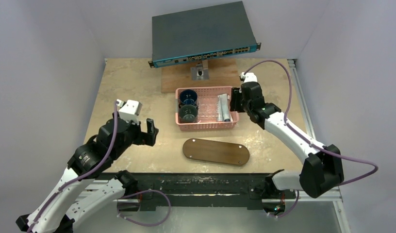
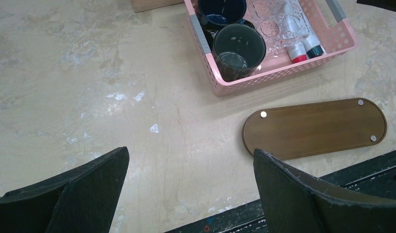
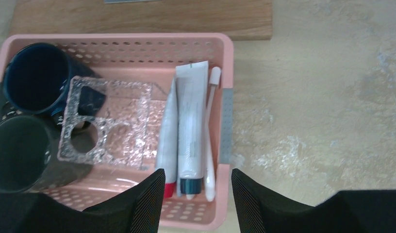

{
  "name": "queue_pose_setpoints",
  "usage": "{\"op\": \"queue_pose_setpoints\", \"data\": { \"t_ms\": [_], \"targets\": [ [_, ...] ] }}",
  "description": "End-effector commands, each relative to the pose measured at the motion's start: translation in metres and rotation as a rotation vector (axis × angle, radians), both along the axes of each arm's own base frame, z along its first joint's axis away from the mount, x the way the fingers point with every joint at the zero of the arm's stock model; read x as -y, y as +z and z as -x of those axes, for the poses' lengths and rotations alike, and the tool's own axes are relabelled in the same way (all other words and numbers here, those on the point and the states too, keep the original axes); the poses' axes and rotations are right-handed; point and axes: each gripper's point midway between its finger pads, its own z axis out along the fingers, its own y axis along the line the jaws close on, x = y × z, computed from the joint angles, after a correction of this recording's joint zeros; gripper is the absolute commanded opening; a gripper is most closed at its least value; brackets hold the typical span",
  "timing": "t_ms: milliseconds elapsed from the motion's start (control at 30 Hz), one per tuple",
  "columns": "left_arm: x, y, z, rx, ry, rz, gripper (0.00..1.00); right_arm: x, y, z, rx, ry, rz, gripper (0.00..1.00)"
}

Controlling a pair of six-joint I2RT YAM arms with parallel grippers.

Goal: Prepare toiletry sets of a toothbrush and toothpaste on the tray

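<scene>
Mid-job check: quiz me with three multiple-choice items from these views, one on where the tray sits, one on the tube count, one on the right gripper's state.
1. The tray lies: A) on the near side of the basket; B) on its far side; C) under it.
2. Tubes in the basket: A) one; B) two; C) four.
3. The right gripper is: A) shut on a tube; B) open, holding nothing; C) shut, empty.

Answers: 1 A, the top view shows it between the basket and the near edge; 2 B, two lie side by side; 3 B, its jaws stand partway apart.
</scene>
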Motion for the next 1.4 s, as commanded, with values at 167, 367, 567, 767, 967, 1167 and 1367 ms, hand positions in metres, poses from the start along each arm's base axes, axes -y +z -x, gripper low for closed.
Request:
{"op": "queue_pose_setpoints", "data": {
  "t_ms": [167,367,567,767,967,1167,1367],
  "targets": [
    [0.016,0.001,0.0,-0.001,-0.078,0.027,1.0,-0.026,0.005,0.06,-0.087,0.096,-0.115,0.55],
    [0.036,-0.006,0.007,-0.088,-0.124,0.1,1.0,-0.021,-0.019,0.102,-0.173,0.034,-0.094,0.54],
    [0.054,-0.027,0.006,-0.198,-0.09,0.194,0.99,0.014,-0.031,0.129,-0.212,-0.146,-0.08,0.53],
    [0.077,-0.057,-0.002,-0.278,-0.092,0.254,0.99,0.032,-0.037,0.148,-0.232,-0.297,-0.152,0.48],
    [0.095,-0.09,-0.013,-0.357,-0.085,0.253,0.95,0.046,-0.049,0.156,-0.221,-0.447,-0.228,0.35],
    [0.111,-0.109,-0.021,-0.394,-0.105,0.267,0.93,0.067,-0.068,0.161,-0.229,-0.631,-0.206,0.04],
    [0.126,-0.124,-0.03,-0.42,-0.129,0.271,0.92,0.074,-0.088,0.163,-0.263,-0.715,-0.154,0.0]
  ]
}}
